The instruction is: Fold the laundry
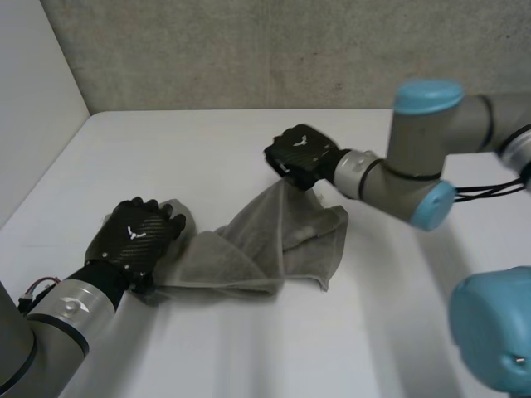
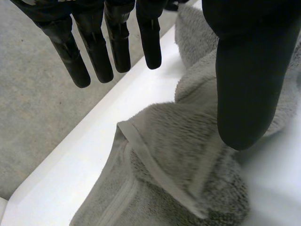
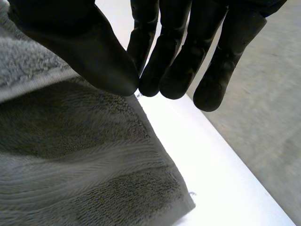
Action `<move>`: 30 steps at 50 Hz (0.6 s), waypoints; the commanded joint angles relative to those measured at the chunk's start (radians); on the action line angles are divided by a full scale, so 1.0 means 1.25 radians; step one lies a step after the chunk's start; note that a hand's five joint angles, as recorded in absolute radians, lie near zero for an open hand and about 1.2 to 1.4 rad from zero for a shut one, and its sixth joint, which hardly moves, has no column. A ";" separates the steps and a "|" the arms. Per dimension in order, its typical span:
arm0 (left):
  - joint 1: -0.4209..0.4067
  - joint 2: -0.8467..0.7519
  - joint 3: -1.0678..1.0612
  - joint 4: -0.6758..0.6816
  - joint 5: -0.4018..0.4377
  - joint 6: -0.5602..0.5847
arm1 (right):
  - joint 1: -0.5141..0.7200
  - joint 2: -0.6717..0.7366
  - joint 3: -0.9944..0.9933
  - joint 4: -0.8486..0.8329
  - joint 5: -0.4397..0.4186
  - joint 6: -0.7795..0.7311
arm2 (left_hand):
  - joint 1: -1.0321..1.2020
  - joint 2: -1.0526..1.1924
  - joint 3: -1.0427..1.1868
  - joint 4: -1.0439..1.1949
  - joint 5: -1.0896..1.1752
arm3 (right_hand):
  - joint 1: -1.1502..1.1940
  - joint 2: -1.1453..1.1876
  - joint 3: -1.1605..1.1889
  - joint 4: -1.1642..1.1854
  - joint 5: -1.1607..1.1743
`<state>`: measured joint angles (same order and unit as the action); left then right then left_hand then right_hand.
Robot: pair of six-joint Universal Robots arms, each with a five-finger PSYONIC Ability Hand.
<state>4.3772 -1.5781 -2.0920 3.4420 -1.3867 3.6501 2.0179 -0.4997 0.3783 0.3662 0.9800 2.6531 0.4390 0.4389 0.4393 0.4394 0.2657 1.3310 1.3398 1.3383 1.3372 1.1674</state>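
Observation:
A grey towel [image 1: 257, 240] lies crumpled in the middle of the white table [image 1: 249, 141]. My left hand [image 1: 137, 236] rests over its near left end. In the left wrist view the fingers [image 2: 94, 52] are straight and stand apart from the thumb [image 2: 244, 84], which hovers over a hemmed corner of the towel [image 2: 178, 165]. My right hand [image 1: 300, 155] is at the towel's far corner, and the cloth rises to it in a peak. There the thumb [image 3: 94, 52] meets the fingers [image 3: 178, 61] with the towel's [image 3: 70, 165] edge pinched between them.
A grey wall [image 1: 249, 50] stands behind the table and a white panel [image 1: 33, 99] along its left side. Both wrist views show the table's edge close by, with the grey wall [image 2: 37, 94] [image 3: 263, 117] beyond it.

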 commanded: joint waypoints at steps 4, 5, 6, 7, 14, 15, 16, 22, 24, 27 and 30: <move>0.006 0.011 -0.005 0.001 0.002 -0.012 | -0.104 -0.306 0.378 -0.063 -0.011 0.019 | 0.101 0.101 0.101 0.101 0.100 | 0.052 0.045 0.046 0.047 0.043; 0.006 0.011 -0.005 0.001 0.002 -0.012 | -0.123 -0.364 0.460 -0.090 -0.011 0.014 | 0.101 0.102 0.101 0.101 0.100 | 0.052 0.045 0.046 0.047 0.043; 0.002 0.011 -0.004 0.001 0.002 -0.013 | -0.123 -0.365 0.461 -0.090 -0.011 0.014 | 0.113 0.113 0.113 0.113 0.112 | 0.052 0.045 0.046 0.047 0.043; 0.002 0.011 -0.004 0.001 0.002 -0.013 | -0.143 -0.422 0.537 -0.115 -0.007 0.010 | 0.113 0.113 0.113 0.113 0.112 | 0.052 0.045 0.046 0.047 0.043; -0.014 0.011 -0.001 0.003 0.013 -0.061 | -0.206 -0.594 0.793 -0.164 -0.018 -0.019 | 0.146 0.146 0.146 0.146 0.145 | 0.052 0.045 0.046 0.047 0.043; -0.014 0.011 -0.001 0.003 0.013 -0.061 | -0.216 -0.617 0.842 -0.171 -0.018 -0.029 | 0.146 0.146 0.146 0.146 0.145 | 0.052 0.045 0.046 0.047 0.043; -0.021 0.010 -0.003 0.003 0.027 -0.074 | -0.225 -0.633 0.884 -0.180 -0.018 -0.037 | 0.146 0.146 0.146 0.146 0.145 | 0.052 0.045 0.046 0.047 0.043; -0.031 -0.003 -0.013 0.001 0.083 -0.101 | -0.234 -0.653 0.971 -0.196 -0.011 -0.062 | 0.146 0.146 0.146 0.146 0.145 | 0.052 0.045 0.046 0.047 0.043; -0.033 -0.004 -0.014 -0.001 0.091 -0.102 | -0.235 -0.653 1.011 -0.214 -0.007 -0.068 | 0.146 0.146 0.146 0.146 0.145 | 0.052 0.045 0.046 0.047 0.043; -0.031 -0.015 -0.015 -0.001 0.092 -0.105 | -0.250 -0.654 1.043 -0.245 -0.005 -0.068 | 0.146 0.146 0.146 0.146 0.145 | 0.052 0.045 0.046 0.047 0.043; -0.033 -0.031 -0.015 -0.002 0.092 -0.104 | -0.257 -0.654 1.055 -0.260 -0.004 -0.067 | 0.146 0.146 0.146 0.146 0.145 | 0.052 0.045 0.046 0.047 0.043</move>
<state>4.3372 -1.5904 -2.1090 3.4416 -1.2762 3.5191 1.7145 -1.3237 1.6563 0.0869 0.9709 2.5686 0.5411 0.5416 0.5405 0.5411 0.3665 1.3423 1.3398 1.3425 1.3372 1.1743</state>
